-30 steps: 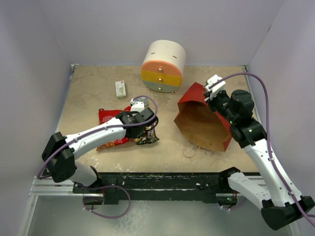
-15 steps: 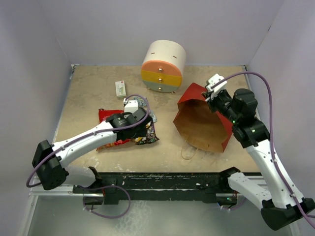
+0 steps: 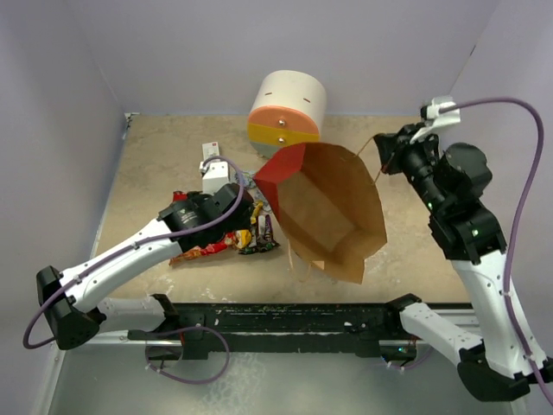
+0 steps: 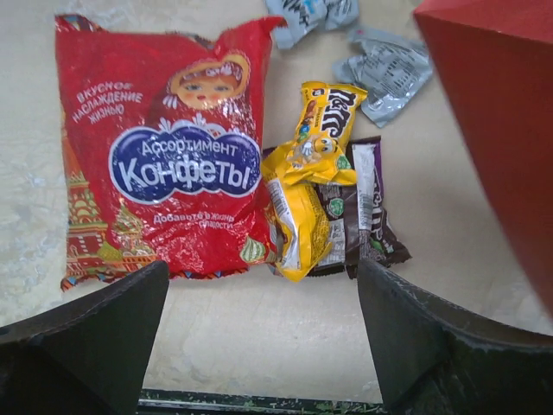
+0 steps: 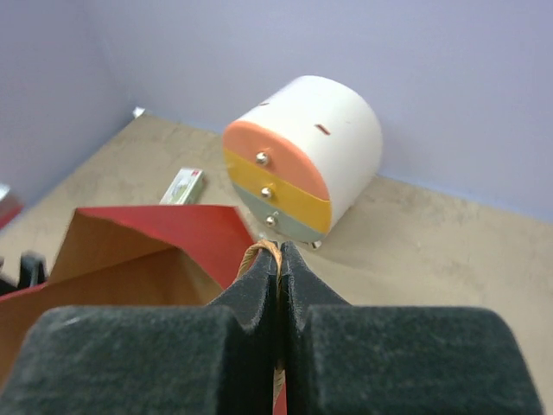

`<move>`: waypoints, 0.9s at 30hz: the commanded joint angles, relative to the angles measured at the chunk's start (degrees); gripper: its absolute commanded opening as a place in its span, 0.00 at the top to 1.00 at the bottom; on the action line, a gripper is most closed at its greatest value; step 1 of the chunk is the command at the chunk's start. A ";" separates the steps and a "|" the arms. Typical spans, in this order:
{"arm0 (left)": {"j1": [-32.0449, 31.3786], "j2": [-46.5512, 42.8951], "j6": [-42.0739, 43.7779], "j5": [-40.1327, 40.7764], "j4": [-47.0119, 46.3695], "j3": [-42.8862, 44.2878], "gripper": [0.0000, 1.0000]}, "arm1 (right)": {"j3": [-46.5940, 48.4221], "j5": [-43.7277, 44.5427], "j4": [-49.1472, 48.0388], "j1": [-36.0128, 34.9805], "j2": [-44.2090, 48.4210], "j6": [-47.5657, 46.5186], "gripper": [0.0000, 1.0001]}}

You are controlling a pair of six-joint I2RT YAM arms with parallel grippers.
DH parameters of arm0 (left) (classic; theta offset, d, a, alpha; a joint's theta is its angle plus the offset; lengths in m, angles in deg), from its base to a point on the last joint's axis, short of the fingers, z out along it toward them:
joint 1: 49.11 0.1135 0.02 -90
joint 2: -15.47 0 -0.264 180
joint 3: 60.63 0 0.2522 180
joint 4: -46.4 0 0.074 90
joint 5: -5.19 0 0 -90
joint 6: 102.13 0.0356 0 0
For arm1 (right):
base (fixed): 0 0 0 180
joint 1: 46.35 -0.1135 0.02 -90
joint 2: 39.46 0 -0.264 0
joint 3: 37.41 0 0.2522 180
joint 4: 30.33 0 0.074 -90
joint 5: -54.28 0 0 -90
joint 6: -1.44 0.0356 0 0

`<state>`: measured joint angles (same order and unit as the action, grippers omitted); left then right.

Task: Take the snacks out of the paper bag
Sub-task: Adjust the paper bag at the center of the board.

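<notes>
Wide-open left claw (image 4: 262, 285) hovers over snacks lying on the counter (image 3: 147, 164), left of centre and toward the near edge. Its wrist camera shows what the overhead view blurs: the red candy bag (image 4: 173, 156) flat with its blue logo up, a yellow wrapper (image 4: 307, 190) lying across a dark brown wrapper (image 4: 367, 216) just right of it, and silver wrappers (image 4: 384, 69) a little farther back. From above, the arm hides part of the candy bag.

Near the far edge sits a small white-green box (image 3: 210, 151), with the round drawer unit (image 3: 285, 108) to its right.

At centre, the paper bag (image 3: 333, 207) hangs tilted, its brown inside facing the overhead camera and its red wall just beside the candy. Right claw (image 5: 278, 268) is pinched tight on the bag's thin handle (image 5: 263, 251), a grip the overhead view shows too.
</notes>
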<state>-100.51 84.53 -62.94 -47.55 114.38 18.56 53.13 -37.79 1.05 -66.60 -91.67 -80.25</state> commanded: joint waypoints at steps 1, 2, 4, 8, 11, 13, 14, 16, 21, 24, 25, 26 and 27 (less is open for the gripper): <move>-0.02 -3.62 2.21 4.54 0.83 4.30 0.06 | 4.54 25.75 10.57 -0.01 -8.31 13.82 1.00; -0.01 -4.33 2.40 4.59 0.81 4.58 0.05 | 4.04 28.60 11.23 0.18 -9.83 12.56 1.00; -0.01 -5.87 2.84 4.58 0.79 4.74 0.04 | 2.05 30.57 10.13 2.12 -11.82 9.95 1.00; -0.01 -8.81 3.94 4.78 1.27 4.80 0.02 | 0.20 26.95 8.81 10.23 -13.05 8.06 1.00; -0.01 -10.61 3.92 5.15 2.30 4.57 0.01 | -0.22 31.18 9.05 11.25 -12.19 5.95 1.00; 0.03 -11.46 3.87 5.41 2.47 4.18 0.01 | -0.98 33.19 9.77 11.54 -11.48 5.32 1.00; -0.01 -11.79 3.87 5.57 2.47 4.03 0.00 | -1.32 33.49 10.40 11.59 -10.94 5.48 1.00; -0.02 -11.80 4.36 5.78 1.99 3.82 0.00 | -2.46 33.70 11.08 11.64 -9.40 6.88 1.00; -0.02 -10.10 7.19 4.90 -1.70 4.10 0.01 | -6.09 32.09 9.72 11.64 -7.15 8.11 1.00; -0.02 -8.15 11.06 3.52 -4.43 5.06 0.01 | -6.23 34.23 10.65 11.62 -7.81 8.69 1.00; -0.02 -7.38 11.95 3.09 -4.98 5.89 0.01 | -6.40 34.45 10.67 11.62 -7.64 8.54 1.00; -0.02 -6.65 12.73 2.89 -5.43 6.46 0.01 | -6.64 34.57 10.53 11.64 -7.27 8.42 1.00; -0.02 -5.90 13.43 2.75 -5.71 7.12 0.01 | -6.90 34.75 10.36 11.64 -6.83 8.30 1.00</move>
<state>-100.51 76.44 -54.83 -44.10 113.59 21.66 47.07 -5.79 12.29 -54.97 -99.03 -72.73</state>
